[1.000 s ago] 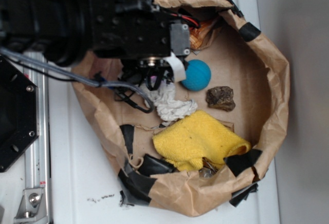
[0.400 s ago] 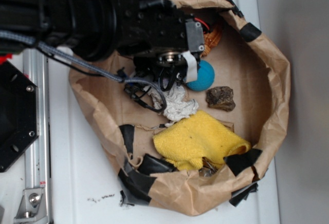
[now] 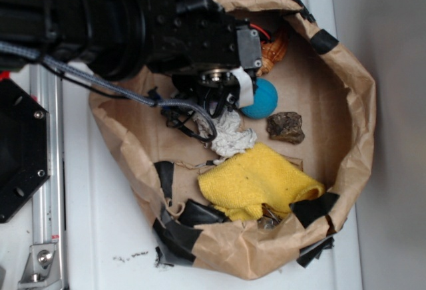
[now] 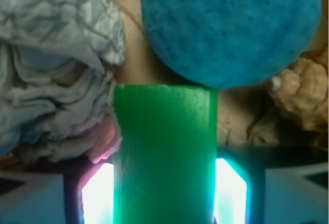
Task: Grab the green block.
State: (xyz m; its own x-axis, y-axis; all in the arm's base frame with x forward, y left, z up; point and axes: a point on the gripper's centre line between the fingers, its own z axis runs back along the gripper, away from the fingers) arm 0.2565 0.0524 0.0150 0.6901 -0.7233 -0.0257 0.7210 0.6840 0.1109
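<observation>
The green block (image 4: 164,152), a smooth bright-green slab, stands lengthwise between my gripper's (image 4: 164,188) two fingers in the wrist view. Both lit pads (image 4: 97,193) press flat against its long sides, so the gripper is shut on it. The block's far end touches the blue ball (image 4: 231,29). In the exterior view the gripper (image 3: 223,97) hangs inside the brown paper basin just left of the blue ball (image 3: 264,99), and the arm hides the block.
Crumpled white cloth (image 3: 229,137) lies right beside the gripper, pressing close to the left finger (image 4: 51,64). A brown rock (image 3: 286,127), a yellow towel (image 3: 256,180) and a tan shell-like object (image 4: 300,95) share the basin. Its paper wall (image 3: 359,104) rings everything.
The arm has shifted to the right toward the blue ball, mostly in the first half second. The ball has been nudged slightly right.
</observation>
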